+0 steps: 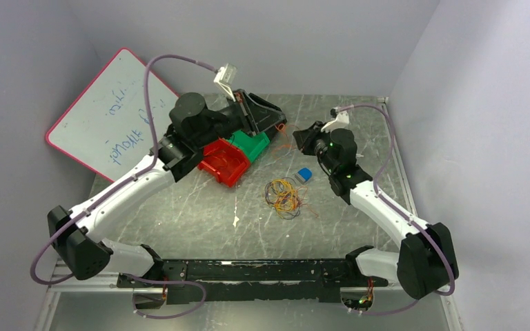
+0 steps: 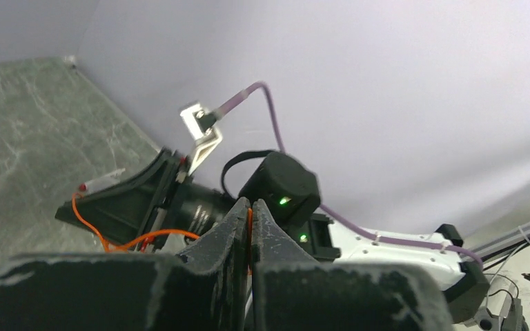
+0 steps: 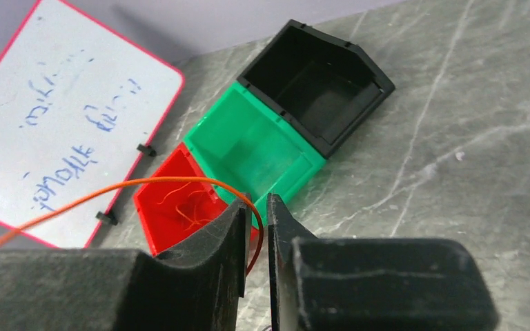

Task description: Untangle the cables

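Top external view: one clump of cables (image 1: 284, 196) lies on the worktop (image 1: 193, 207) just beside one small blue item (image 1: 304, 174), clear of both end effectors and nearer the right one. One orange cable (image 3: 110, 196) spans between them. The left end effector (image 2: 250, 224) is clamped on it, and the right end effector (image 3: 254, 231) has it loosely between its fingers. Three bins stand in a row: black bin (image 3: 303, 76), green bin (image 3: 297, 169), red bin (image 3: 165, 183). One whiteboard (image 3: 69, 117) carries blue handwriting, illegible.
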### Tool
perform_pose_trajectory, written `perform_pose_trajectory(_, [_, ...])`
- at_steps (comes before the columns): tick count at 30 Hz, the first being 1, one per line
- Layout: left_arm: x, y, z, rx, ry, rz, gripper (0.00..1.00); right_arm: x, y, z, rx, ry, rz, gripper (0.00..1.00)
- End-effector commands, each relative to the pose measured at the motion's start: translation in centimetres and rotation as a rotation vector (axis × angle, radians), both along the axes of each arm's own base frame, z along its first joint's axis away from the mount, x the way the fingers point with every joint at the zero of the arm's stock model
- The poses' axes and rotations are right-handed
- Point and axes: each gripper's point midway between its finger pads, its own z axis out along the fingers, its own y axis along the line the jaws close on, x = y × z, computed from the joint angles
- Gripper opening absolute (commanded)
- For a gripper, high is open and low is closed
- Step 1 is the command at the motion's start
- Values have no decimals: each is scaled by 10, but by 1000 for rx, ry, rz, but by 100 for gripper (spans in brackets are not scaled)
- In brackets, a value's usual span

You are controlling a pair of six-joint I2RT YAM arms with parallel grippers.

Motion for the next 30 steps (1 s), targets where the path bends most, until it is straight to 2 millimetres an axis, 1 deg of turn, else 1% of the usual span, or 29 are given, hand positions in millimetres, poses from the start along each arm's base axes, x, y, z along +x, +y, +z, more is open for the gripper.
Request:
perform_pose_trajectory(1, [-10,24,47,0,-108,46,7,3,-18,-24,-38,61,-104,18])
perform_pose_trajectory(5, [-6,41,64,13,-144,95,7,-2,-34,-51,-80,130,-163,19])
perform_pose_trajectory(9, [-2,53,73,36,-165,129,7,-8,-55,-75,-107,196,-229,25])
perform_pose_trajectory(14, [3,68,83,61,-191,171,7,-16,-81,-96,-134,257,-285,29])
perform_pose_trajectory(17, [8,80,90,73,-208,206,7,-20,-96,-104,-141,279,-315,29])
perform_pose_trajectory(19, [11,86,94,83,-221,227,7,-22,-106,-107,-140,292,-333,29])
perform_pose_trajectory(22, [17,93,96,99,-228,247,7,-26,-113,-107,-133,289,-328,31])
perform_pose_trajectory(30, [41,90,84,165,-218,238,7,-34,-94,-76,-117,190,-188,41])
